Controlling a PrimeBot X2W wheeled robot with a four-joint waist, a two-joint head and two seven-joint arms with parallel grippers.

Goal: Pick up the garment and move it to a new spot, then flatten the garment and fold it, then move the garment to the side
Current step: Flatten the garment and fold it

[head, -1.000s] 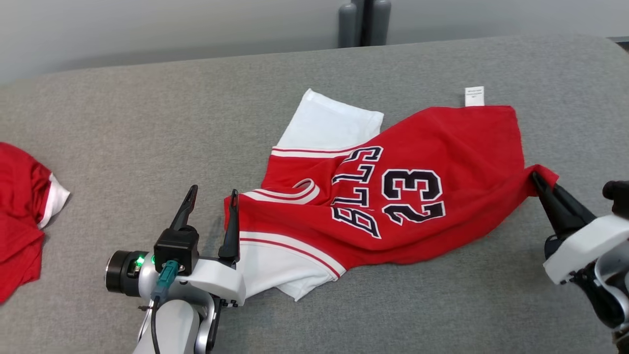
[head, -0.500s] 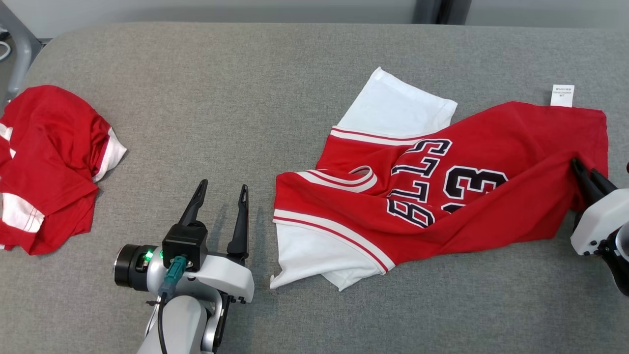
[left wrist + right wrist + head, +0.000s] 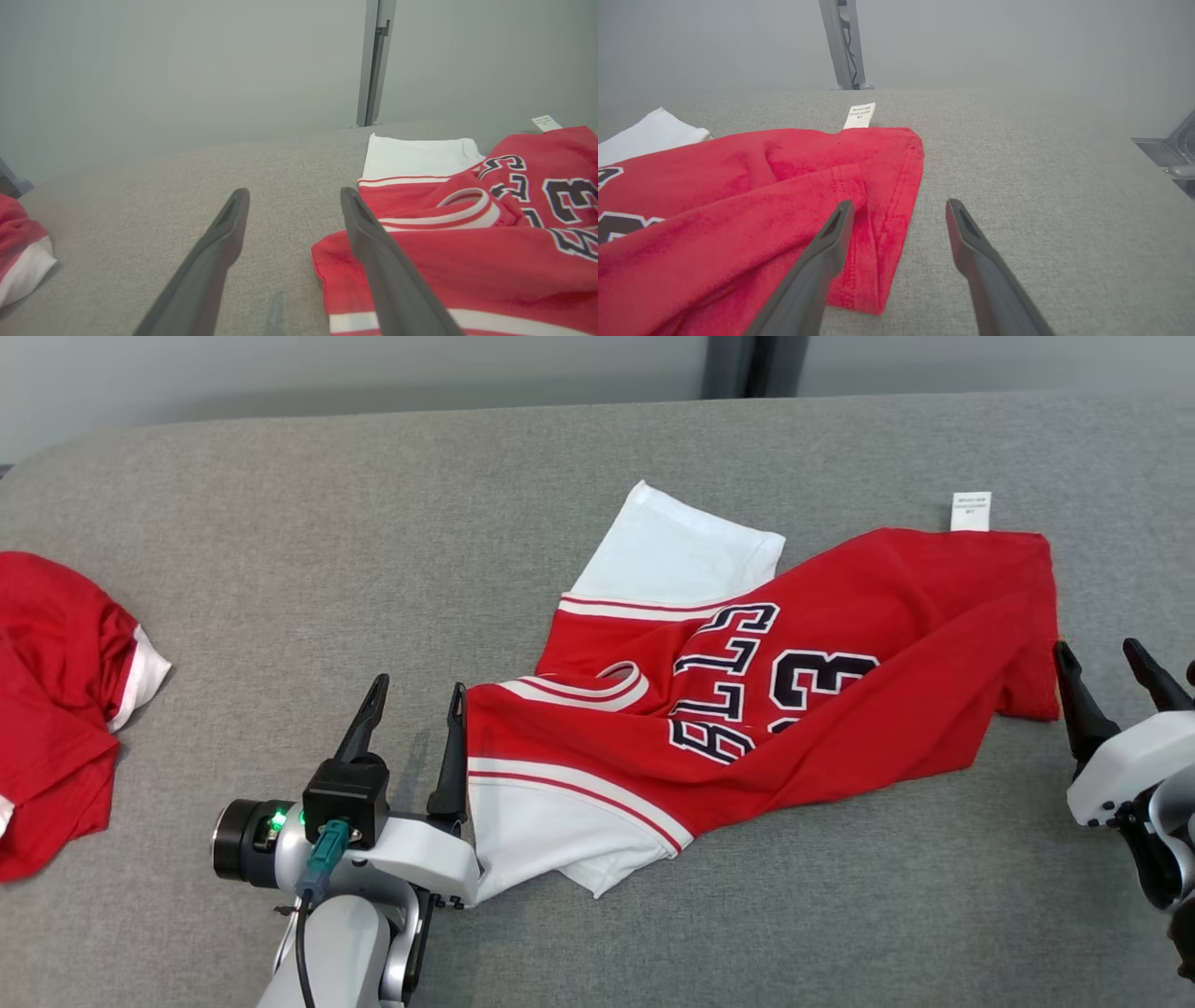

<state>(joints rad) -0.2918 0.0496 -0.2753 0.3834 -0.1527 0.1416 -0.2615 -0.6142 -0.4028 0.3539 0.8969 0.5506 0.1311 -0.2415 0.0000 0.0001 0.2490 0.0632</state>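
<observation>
Garment [image 3: 840, 644] lying rumpled on the grey bench [image 3: 373, 523], its long axis running left to right between the arms: collar end toward the left claw [image 3: 417, 684], hem toward the right claw [image 3: 1095, 646]. Both claws stand wide open and empty, each just beside its end. The left claw's inner finger may touch cloth, but contact is uncertain.

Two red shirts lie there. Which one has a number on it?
The big jersey in the middle: it carries a black-and-white 23 and white sleeves. The other red shirt, bunched at the left edge, shows no number.
</observation>
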